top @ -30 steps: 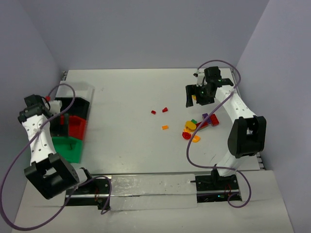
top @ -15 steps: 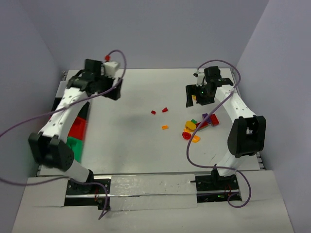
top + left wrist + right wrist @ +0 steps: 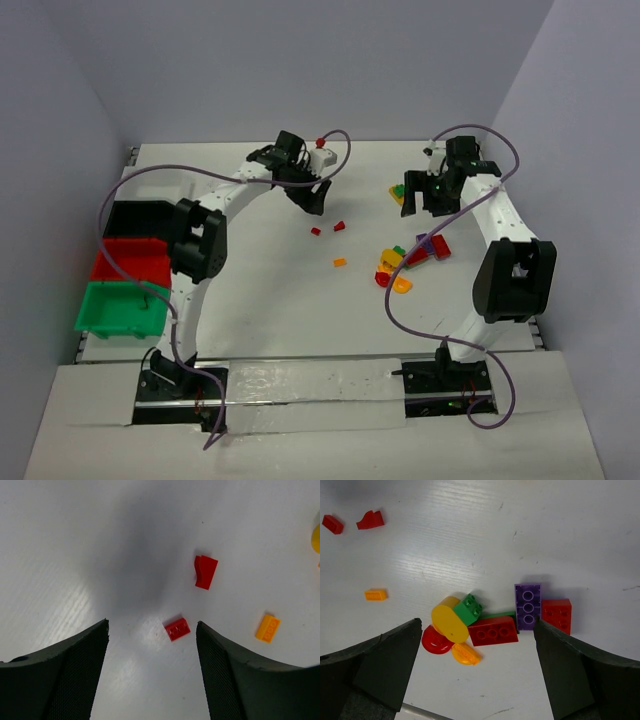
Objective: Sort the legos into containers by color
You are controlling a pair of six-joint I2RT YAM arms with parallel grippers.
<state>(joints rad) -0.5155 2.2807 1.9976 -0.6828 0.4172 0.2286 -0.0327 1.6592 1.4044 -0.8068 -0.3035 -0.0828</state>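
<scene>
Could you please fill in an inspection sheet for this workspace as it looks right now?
Surface: white table, a few small dark marks seen.
Job's things: two red legos and an orange lego loose mid-table; mixed pile at right; green bin, red bin and black bin in a row at left.
Clutter: nothing seen.
Hands: left hand open, empty, above a red lego; right hand open, empty, over the pile.
Cables: purple cables loop off both arms.
Surroundings: plain walls.
</scene>
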